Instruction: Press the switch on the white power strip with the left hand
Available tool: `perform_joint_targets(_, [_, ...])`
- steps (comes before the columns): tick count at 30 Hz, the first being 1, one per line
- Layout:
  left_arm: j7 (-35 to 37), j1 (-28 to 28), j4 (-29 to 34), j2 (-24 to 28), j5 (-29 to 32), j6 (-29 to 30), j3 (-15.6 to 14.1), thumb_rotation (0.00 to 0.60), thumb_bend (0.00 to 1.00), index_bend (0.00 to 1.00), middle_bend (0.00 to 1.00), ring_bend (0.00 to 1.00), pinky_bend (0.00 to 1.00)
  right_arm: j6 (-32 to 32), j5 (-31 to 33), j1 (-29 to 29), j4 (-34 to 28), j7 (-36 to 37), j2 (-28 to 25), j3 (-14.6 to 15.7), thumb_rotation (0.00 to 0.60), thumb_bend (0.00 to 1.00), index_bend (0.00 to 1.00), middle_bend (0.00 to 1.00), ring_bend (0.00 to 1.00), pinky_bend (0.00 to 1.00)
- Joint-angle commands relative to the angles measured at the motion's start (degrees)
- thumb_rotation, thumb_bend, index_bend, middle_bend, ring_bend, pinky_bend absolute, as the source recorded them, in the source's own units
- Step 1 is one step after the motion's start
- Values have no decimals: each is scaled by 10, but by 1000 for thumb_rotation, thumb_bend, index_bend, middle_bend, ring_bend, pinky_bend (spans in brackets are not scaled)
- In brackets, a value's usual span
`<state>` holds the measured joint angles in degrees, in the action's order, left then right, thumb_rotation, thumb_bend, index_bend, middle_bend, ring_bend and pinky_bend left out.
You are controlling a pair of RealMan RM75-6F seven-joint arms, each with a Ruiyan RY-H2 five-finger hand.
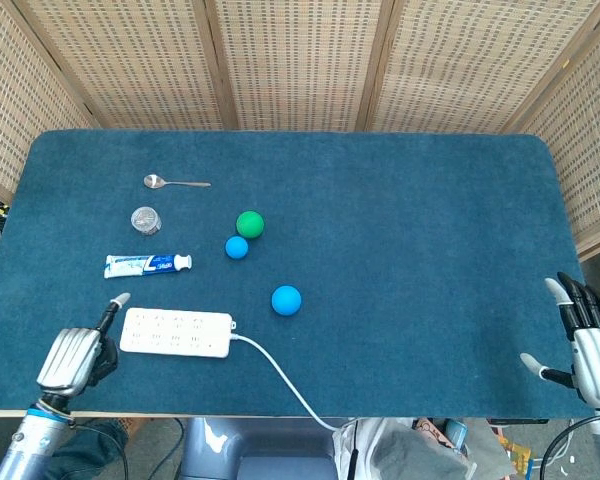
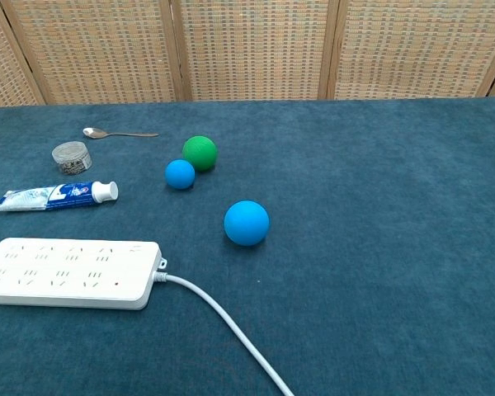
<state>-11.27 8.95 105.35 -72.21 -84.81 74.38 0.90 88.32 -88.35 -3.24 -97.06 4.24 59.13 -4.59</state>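
White power strip (image 1: pixel 176 333) beside left hand (image 1: pixel 72 358), mostly curled, empty; toothpaste tube (image 1: pixel 147 265) just behind; right hand (image 1: pixel 592 343) spread, empty

No text, brand name, number or sign can be read in either view.

The toothpaste tube (image 2: pixel 56 195) carries blue and white printing along its body, but the characters are too small and blurred to make out in the chest view, and the same holds in the head view (image 1: pixel 146 265).

The white power strip (image 2: pixel 70 273) shows only rows of socket slots on its top face; no lettering or rating mark is legible on it.

The small round jar (image 2: pixel 71 157) bears a patterned surface with no readable characters.
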Motion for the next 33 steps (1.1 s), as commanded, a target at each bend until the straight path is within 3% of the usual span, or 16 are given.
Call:
perform_joint_targets(1, [-47,35,33,-31,71,-64,10,600,1000,0,1000,1000,1000,-3,2,-1,1,3,-1,0,600,0,0,0,0,0])
perform_joint_targets(6, [-113,61,49,-63,142,-96,19,600,1000,25,1000,1000,1000,-8,5,-2,4,13,-3,0,600,0,0,0,0,0])
perform_joint_targets(11, [-167,83,52,-96,200,-113,20,600,1000,133,1000,1000,1000,-10,8,-3,6,25,-6,-1,600,0,0,0,0,0])
perform_joint_targets(14, [-190,93,49,-113,228,-117,20,600,1000,145,1000,1000,1000,-11,8,-3,7,31,-9,-1,600,0,0,0,0,0])
perform_joint_targets(33, [-237,114,32,-162,262,-88,-2,600,1000,171,1000,1000,1000,-15,10,-3,9,43,-13,0,600,0,0,0,0,0])
